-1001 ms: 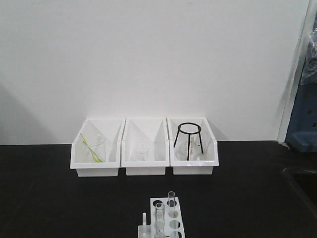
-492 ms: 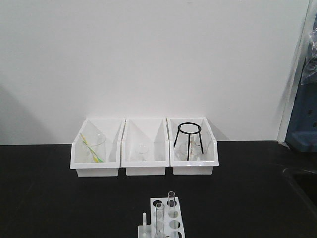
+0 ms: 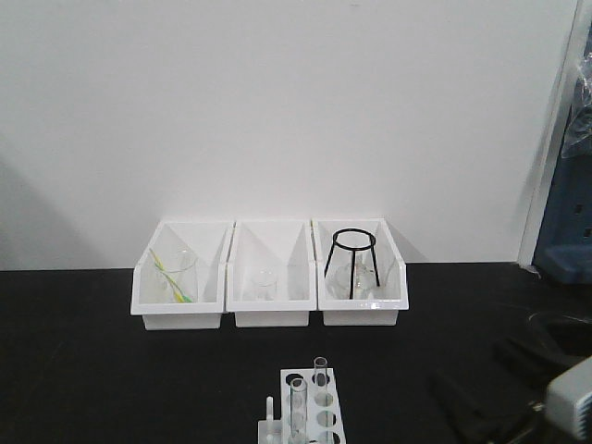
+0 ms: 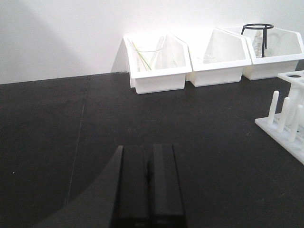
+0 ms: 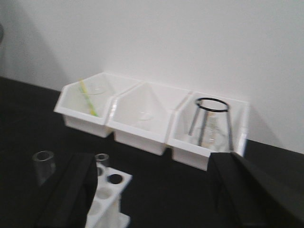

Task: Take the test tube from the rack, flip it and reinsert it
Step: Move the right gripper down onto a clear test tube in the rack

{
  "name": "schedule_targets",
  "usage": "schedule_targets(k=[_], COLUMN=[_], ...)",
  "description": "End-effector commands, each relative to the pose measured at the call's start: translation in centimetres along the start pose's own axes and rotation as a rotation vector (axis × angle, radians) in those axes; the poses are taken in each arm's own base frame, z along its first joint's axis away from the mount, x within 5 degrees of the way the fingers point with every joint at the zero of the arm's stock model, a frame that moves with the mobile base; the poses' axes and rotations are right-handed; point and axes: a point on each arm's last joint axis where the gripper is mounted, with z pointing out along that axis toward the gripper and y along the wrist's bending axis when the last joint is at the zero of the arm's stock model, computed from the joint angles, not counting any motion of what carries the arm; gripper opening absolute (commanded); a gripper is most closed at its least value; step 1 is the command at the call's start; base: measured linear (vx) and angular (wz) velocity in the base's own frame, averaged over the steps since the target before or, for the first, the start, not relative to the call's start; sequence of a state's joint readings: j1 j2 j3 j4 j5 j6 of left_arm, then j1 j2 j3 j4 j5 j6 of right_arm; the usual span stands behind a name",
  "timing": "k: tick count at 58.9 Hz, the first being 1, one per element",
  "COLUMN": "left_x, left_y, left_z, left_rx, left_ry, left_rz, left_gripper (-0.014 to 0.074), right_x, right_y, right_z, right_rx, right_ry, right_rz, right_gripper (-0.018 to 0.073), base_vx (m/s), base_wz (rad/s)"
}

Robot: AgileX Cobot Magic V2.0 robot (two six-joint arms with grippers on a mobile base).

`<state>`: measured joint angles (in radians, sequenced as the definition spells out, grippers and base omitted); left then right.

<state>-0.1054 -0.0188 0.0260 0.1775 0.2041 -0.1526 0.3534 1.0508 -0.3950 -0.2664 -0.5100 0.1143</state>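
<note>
The white rack (image 3: 335,405) stands at the table's near edge in the front view. Two look-alike clear test tubes stand upright in its holes, a nearer one (image 3: 298,407) and a farther one (image 3: 320,375). My right gripper (image 3: 499,384) is open, low over the table to the right of the rack. In the right wrist view its jaws (image 5: 154,159) stand wide apart, with the rack (image 5: 116,194) and both tubes (image 5: 43,166) (image 5: 101,159) by the left finger. My left gripper (image 4: 149,148) is shut and empty, and the rack's pegs (image 4: 280,118) are far to its right.
Three white bins line the back wall: the left one (image 3: 180,310) holds glassware and a yellow-green rod, the middle one (image 3: 270,310) a small beaker, the right one (image 3: 361,310) a black tripod stand (image 3: 353,250) and a flask. A blue object (image 3: 569,231) stands at far right.
My right gripper has come into the front view at the bottom right, where only bare table showed before. Rack and tubes have not moved.
</note>
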Motion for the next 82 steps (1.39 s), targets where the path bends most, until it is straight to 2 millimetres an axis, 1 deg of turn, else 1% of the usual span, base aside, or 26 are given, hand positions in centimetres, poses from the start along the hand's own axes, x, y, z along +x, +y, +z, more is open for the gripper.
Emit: schedule_targets(k=[1,8,14,17,25,35,46,58,68,71,76,82], left_x=[-0.9,-0.9,-0.9,-0.9,-0.9,-0.9,-0.9,-0.9,-0.9,-0.9,-0.9,-0.9], left_y=[-0.1,-0.1,-0.1,-0.1,-0.1,-0.1,-0.1,-0.1,-0.1,-0.1,-0.1,-0.1], left_z=[-0.1,-0.1,-0.1,-0.1,-0.1,-0.1,-0.1,-0.1,-0.1,-0.1,-0.1,-0.1], left_rx=[0.014,0.014,0.014,0.014,0.014,0.014,0.014,0.014,0.014,0.014,0.014,0.014], left_ry=[-0.092,-0.092,-0.092,-0.092,-0.092,-0.092,-0.092,-0.092,-0.092,-0.092,-0.092,-0.092], left_rz=[-0.014,-0.014,-0.014,-0.014,-0.014,-0.014,-0.014,-0.014,-0.014,-0.014,-0.014,-0.014], left_gripper=[-0.0006,-0.0006,-0.0006,-0.0006,-0.0006,-0.0006,-0.0006,-0.0006,-0.0006,-0.0006,-0.0006,-0.0006], right_x=[-1.3,0.8,2.5,3.0,3.5,4.3,5.3,6.0,6.6,6.7,6.6,6.5], right_y=[1.5,2.7,3.0,3.1,3.5,4.1,4.4,4.6,4.7,4.7,4.7,4.7], right_z=[1.6,3.9,5.5,6.4,9.0,11.2,12.2,13.8,14.1,14.1,14.1,14.1], right_rx=[-0.107,-0.184,-0.207,-0.215,-0.276,-0.343,-0.371,-0.403,-0.409,-0.409,-0.41,-0.413], right_ry=[-0.173,-0.189,-0.182,-0.173,-0.161,-0.151,-0.165,-0.174,-0.166,-0.164,-0.169,-0.187], right_rz=[-0.035,-0.004,0.024,0.03,0.023,0.045,0.059,0.065,0.07,0.071,0.072,0.076], right_gripper=[0.0527,0.0527,0.0527,0.0527,0.0527,0.0527,0.0527,0.0527,0.051,0.0487,0.0419,0.0291], base_vx=[0.0,0.0,0.0,0.0,0.0,0.0,0.0,0.0,0.0,0.0,0.0,0.0], base_wz=[0.0,0.0,0.0,0.0,0.0,0.0,0.0,0.0,0.0,0.0,0.0,0.0])
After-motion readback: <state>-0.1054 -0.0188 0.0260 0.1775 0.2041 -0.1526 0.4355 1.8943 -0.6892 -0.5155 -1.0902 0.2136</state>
